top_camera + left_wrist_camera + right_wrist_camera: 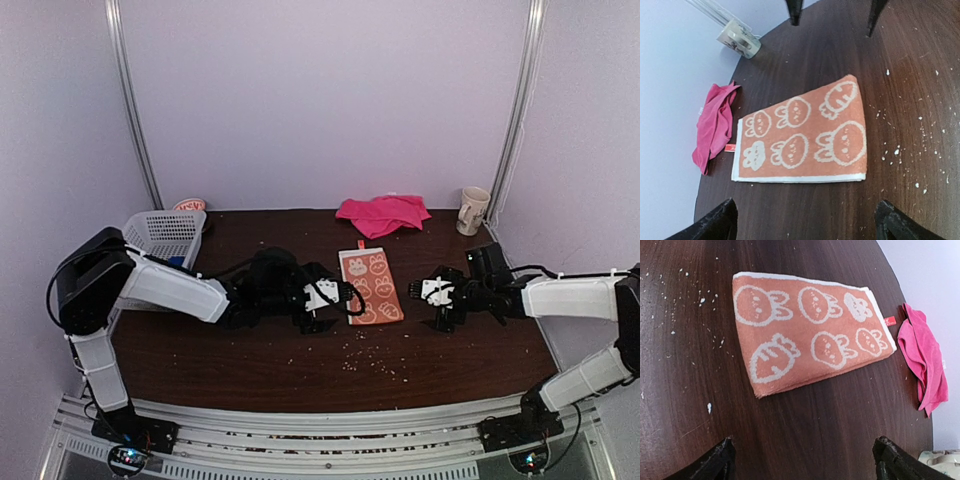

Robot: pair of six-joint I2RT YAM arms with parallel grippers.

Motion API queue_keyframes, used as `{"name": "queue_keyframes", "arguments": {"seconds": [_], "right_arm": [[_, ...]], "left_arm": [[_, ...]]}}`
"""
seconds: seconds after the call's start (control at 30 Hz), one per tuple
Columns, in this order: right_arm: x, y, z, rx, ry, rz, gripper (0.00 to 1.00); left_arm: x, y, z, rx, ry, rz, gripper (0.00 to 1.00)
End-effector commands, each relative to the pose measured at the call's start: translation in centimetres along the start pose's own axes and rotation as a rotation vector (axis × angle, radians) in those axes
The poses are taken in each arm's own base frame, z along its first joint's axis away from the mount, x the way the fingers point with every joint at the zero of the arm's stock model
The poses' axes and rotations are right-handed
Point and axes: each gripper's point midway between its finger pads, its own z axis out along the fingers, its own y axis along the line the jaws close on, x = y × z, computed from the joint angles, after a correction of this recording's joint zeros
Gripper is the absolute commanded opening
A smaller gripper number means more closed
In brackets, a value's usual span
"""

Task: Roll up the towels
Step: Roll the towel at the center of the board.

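Note:
The orange towel (370, 286) with cream rabbit pattern lies folded flat in the middle of the table. It fills the centre of the left wrist view (805, 132) and of the right wrist view (805, 330). The pink towel (383, 213) lies crumpled behind it near the back edge (715, 125) (925, 355). My left gripper (338, 300) (805, 220) is open just left of the orange towel with nothing in it. My right gripper (418, 292) (802, 455) is open a short way right of the towel, also holding nothing.
A white lattice basket (165, 235) stands at the back left. A cream mug (473, 210) (739, 39) stands at the back right corner by a metal post. Pale crumbs (365, 355) are scattered on the dark wooden table (250, 360) in front of the towel.

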Motion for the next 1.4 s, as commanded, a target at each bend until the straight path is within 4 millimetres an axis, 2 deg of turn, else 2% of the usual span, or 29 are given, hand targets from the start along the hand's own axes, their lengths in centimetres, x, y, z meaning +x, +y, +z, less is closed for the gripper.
{"name": "queue_keyframes", "arguments": {"seconds": [0.0,0.2,0.37,0.57,0.67,0.97,1.13,1.2,1.33,1.37], "right_arm": [[-2.3,-1.2,0.7,0.011,-0.104,-0.056,0.95],[-1.3,0.6,1.8,0.003,-0.087,-0.163,0.93],[-1.1,3.2,2.4,-0.069,-0.090,-0.260,0.92],[-1.5,4.2,3.2,-0.083,-0.073,-0.289,0.88],[-1.8,4.1,3.0,-0.069,-0.080,-0.280,0.87],[-1.2,4.5,2.8,-0.057,-0.072,-0.295,0.87],[-1.7,4.2,2.7,-0.039,-0.094,-0.287,0.87],[-1.7,4.0,2.7,-0.029,-0.096,-0.285,0.88],[-1.7,4.0,2.9,-0.024,-0.098,-0.281,0.88],[-1.6,4.1,3.0,-0.030,-0.099,-0.286,0.88]], "left_arm": [[-0.2,-1.6,2.4,0.026,-0.012,0.116,0.98],[0.4,-3.8,5.2,0.088,0.007,0.181,0.89],[0.5,-5.1,5.8,0.152,-0.014,0.207,0.77],[1.1,-6.1,7.4,0.209,0.020,0.212,0.55],[1.5,-6.5,7.7,0.218,0.039,0.208,0.50],[3.6,-7.9,7.7,0.237,0.137,0.194,0.47],[4.5,-8.6,8.0,0.260,0.176,0.181,0.27],[4.7,-8.5,8.1,0.254,0.189,0.184,0.20],[4.6,-8.2,8.2,0.246,0.195,0.186,0.00],[4.6,-8.1,8.2,0.239,0.197,0.182,0.00]]}}
